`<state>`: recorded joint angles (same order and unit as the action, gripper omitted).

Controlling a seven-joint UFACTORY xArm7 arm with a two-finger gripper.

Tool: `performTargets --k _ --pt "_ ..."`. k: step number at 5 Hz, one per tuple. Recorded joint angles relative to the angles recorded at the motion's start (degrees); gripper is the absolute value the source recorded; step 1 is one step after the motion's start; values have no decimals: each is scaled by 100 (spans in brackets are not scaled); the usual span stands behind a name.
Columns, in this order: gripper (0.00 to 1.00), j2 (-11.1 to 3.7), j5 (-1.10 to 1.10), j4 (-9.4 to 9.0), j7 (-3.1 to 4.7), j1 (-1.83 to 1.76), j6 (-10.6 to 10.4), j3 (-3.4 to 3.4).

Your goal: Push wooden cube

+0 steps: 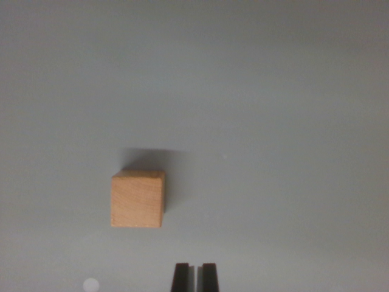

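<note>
A wooden cube [138, 199] sits on the pale grey worktop [292, 91], left of centre in the wrist view. The gripper [194, 277] shows at the near edge, just right of the cube and apart from it. Its jaws stand almost closed, a thin slit between them, holding nothing.

The wooden cube [137, 199] is a small block of pale, light-brown wood with faint grain on its top face. It sits flat and upright on the plain grey counter [285, 109], squared to the view, with sharp edges and a thin strip of one side face showing. A soft shadow falls behind it and along its right side. No counter edge is in sight.
</note>
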<state>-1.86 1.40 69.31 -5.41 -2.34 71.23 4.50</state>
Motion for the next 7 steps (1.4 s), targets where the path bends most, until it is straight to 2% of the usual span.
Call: performTargets --k 1,2,3,4,5,6,7 --pt "0 0 0 0 0 0 0 0" --pt "0 -24 33 -259 -113 -35 -278 38" --pt "0 -24 33 -259 -113 -35 -278 38" --pt "0 -48 64 -509 -222 -69 -548 75" --pt "0 -48 64 -509 -222 -69 -548 75" --pt "0 -72 96 -762 -332 -103 -819 112" --pt "0 -72 96 -762 -332 -103 -819 112"
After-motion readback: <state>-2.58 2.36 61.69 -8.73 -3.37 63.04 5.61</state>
